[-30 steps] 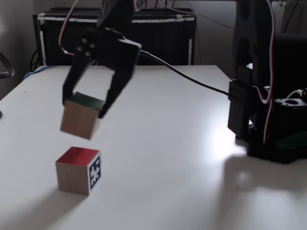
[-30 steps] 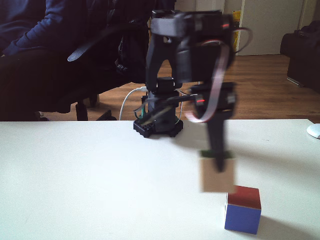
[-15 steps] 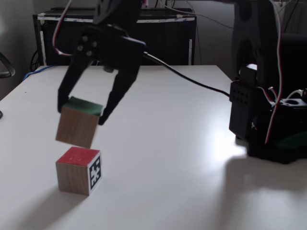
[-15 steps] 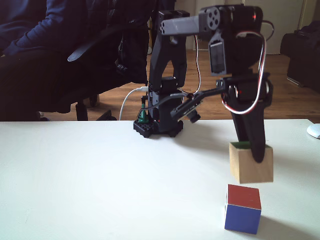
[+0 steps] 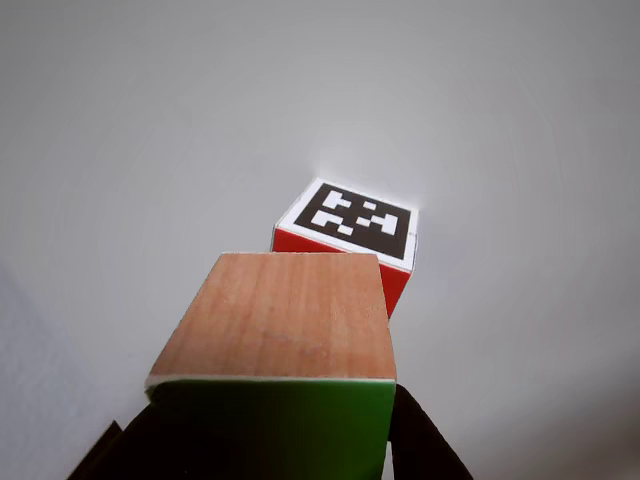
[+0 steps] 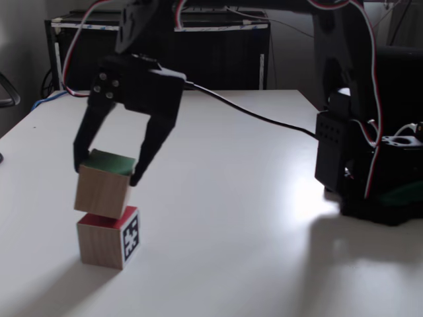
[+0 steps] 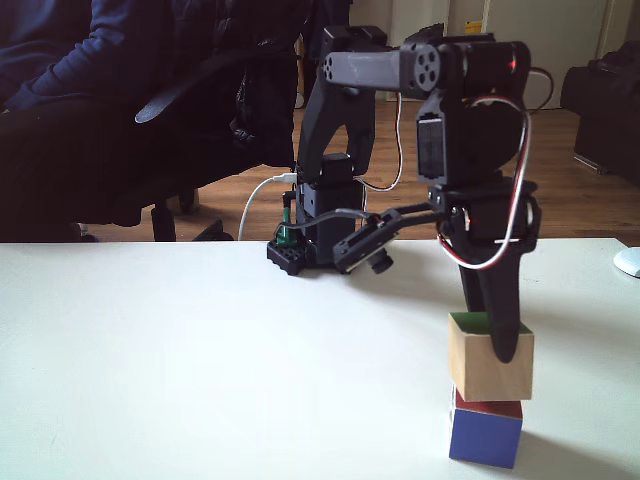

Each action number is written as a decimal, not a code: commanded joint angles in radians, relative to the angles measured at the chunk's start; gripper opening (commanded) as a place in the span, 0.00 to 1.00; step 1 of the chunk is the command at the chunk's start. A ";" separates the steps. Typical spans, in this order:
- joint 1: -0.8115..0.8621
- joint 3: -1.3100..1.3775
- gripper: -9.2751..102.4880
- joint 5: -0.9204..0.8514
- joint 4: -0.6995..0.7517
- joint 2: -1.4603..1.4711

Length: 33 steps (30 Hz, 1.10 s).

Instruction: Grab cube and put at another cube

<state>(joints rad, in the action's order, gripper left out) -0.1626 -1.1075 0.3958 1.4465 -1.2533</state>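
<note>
Light-brown wooden cube with green face [image 6: 102, 185], pinched between my gripper [image 6: 106, 170] fingers.
Held tilted, touching red-topped marker-patterned cube [image 6: 109, 236], ready for stacking.

Two low side cams roughly at right angles; third rides gripper [image 6: 107, 170].

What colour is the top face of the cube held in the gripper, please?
Bright green, clearest in a fixed view on the wooden cube.
</note>
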 commanded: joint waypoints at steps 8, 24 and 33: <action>0.000 0.075 0.21 -0.017 0.020 0.008; -0.018 0.109 0.45 -0.018 0.069 0.046; -0.061 -0.018 0.50 -0.041 0.114 -0.206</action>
<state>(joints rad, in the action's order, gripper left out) -0.2071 -1.0815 0.3697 1.5555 -1.2778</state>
